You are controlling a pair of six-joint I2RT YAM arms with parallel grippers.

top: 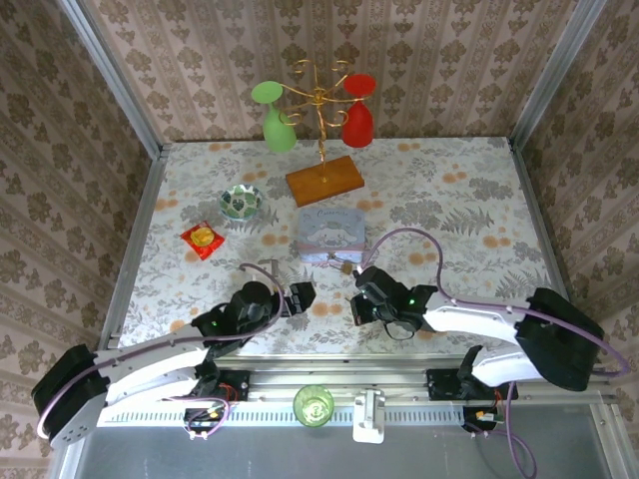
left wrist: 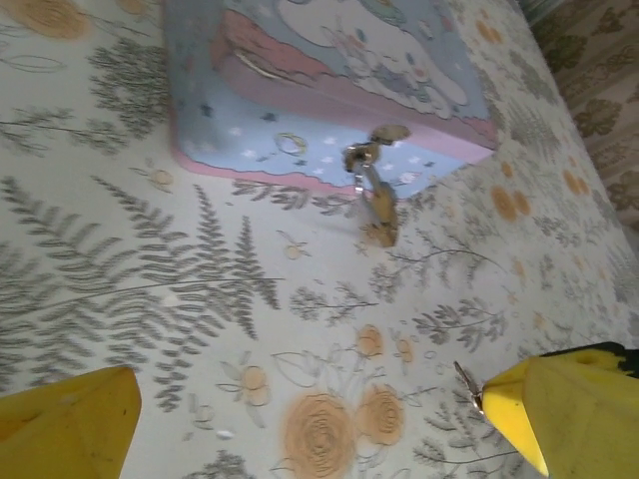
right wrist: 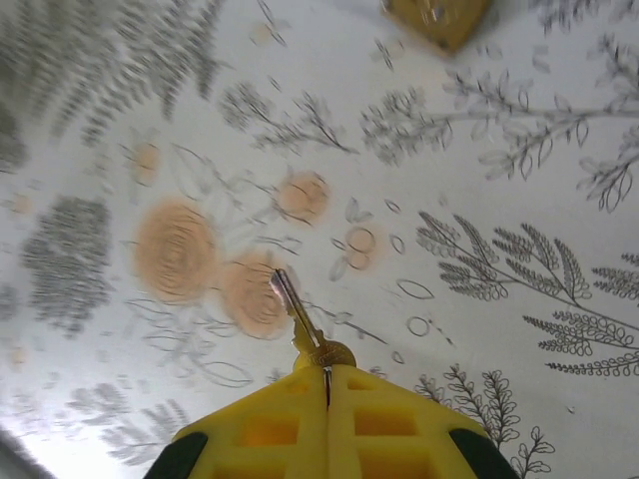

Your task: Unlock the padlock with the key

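Two things hang on the gold wire stand (top: 320,98) at the far side of the flowered table (top: 449,190): a green goblet (top: 277,118) and a red goblet (top: 358,112). The stand rises from a wooden base (top: 323,181). Left of the pale blue tin (top: 329,233) lie a small patterned bowl (top: 241,203) and a red packet (top: 203,239), both off to the side of the tin's front. A green glass (top: 314,404) sits on the rail between the arm bases.

The padlock (left wrist: 380,214) hangs from the tin's clasp (left wrist: 361,155) and rests on the table just in front of the tin wall. The right gripper (right wrist: 326,371) has its yellow fingers pressed together on the head of the key (right wrist: 298,314). The key's blade sticks out ahead over an orange flower print, near the padlock but apart from it. The left gripper (left wrist: 300,424) is spread wide, its fingers well apart over bare table, facing the tin's front.

From above, the padlock is a speck at the tin's near edge. The left wrist view shows its thin shackle through the clasp. The right wrist view shows the key sharply and the padlock as a blurred brass corner at the top edge.
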